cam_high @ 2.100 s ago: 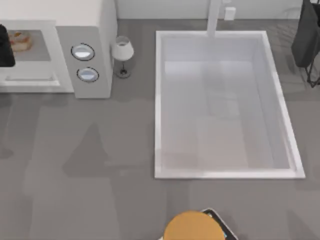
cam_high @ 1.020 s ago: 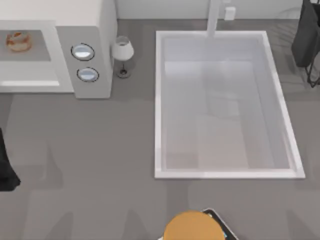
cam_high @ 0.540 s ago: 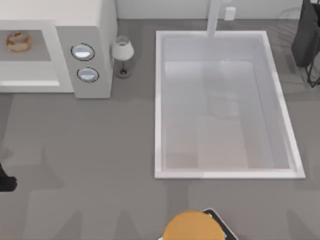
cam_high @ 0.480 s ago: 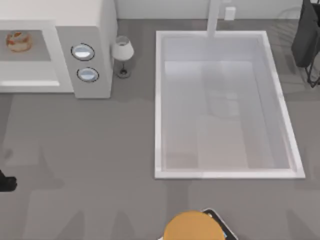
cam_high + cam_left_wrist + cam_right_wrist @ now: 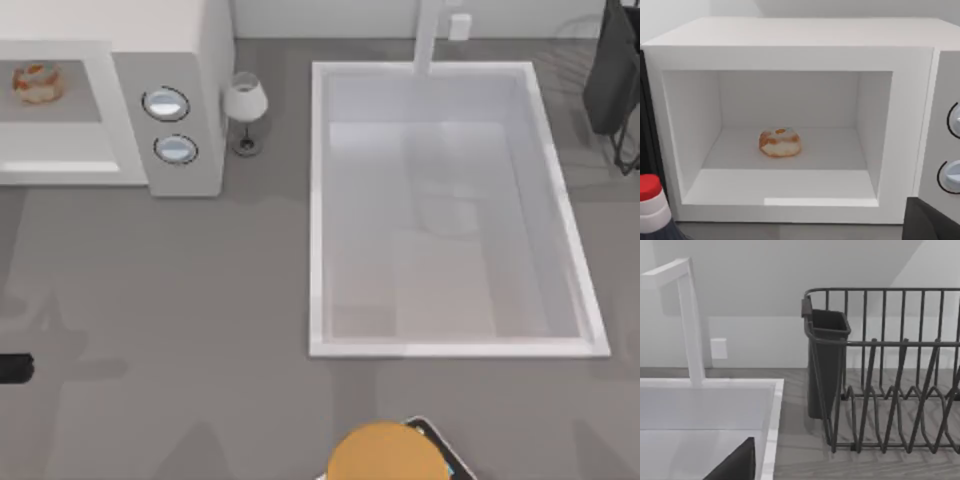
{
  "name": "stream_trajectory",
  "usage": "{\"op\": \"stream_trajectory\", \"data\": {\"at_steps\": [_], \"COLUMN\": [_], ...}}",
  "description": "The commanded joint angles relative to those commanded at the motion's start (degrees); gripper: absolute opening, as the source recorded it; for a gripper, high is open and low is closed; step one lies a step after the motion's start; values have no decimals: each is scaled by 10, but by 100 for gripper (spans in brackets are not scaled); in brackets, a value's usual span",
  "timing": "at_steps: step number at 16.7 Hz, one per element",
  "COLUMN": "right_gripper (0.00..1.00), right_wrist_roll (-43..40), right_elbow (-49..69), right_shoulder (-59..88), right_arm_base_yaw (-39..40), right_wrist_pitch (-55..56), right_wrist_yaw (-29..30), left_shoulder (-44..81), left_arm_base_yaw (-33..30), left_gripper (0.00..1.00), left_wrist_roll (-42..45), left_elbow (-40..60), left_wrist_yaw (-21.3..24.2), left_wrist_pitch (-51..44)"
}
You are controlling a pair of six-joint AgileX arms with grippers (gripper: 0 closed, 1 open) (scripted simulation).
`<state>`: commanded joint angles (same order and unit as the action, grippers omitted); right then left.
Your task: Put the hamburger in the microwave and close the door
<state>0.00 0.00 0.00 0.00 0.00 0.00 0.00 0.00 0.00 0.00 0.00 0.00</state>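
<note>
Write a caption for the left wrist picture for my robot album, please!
The hamburger sits inside the open microwave, waiting for its door to be closed.

Left arm (image 5: 12, 368) sits low at the table's left edge, just a dark tip poking into the top view, its wrist camera facing the microwave's (image 5: 790, 120) open front
</note>
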Motion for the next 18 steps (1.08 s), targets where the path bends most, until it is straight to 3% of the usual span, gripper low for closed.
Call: {"op": "stream_trajectory", "data": {"at_steps": [8,18], "right_gripper": [100,100], "right_wrist_roll": [0,0], "right_elbow": [0,0], "right_shoulder": [0,0], "right_arm_base_yaw": [0,0], "right_wrist_pitch": [0,0], "right_wrist_yaw": [0,0], "left_shoulder": [2,138], "left_arm_base_yaw": [-2,-86], "left_gripper": [0,0], "left_wrist_roll": [0,2], "left_elbow": [0,7], "left_wrist_yaw": [-2,-86], "left_wrist_pitch": [2,130]}}
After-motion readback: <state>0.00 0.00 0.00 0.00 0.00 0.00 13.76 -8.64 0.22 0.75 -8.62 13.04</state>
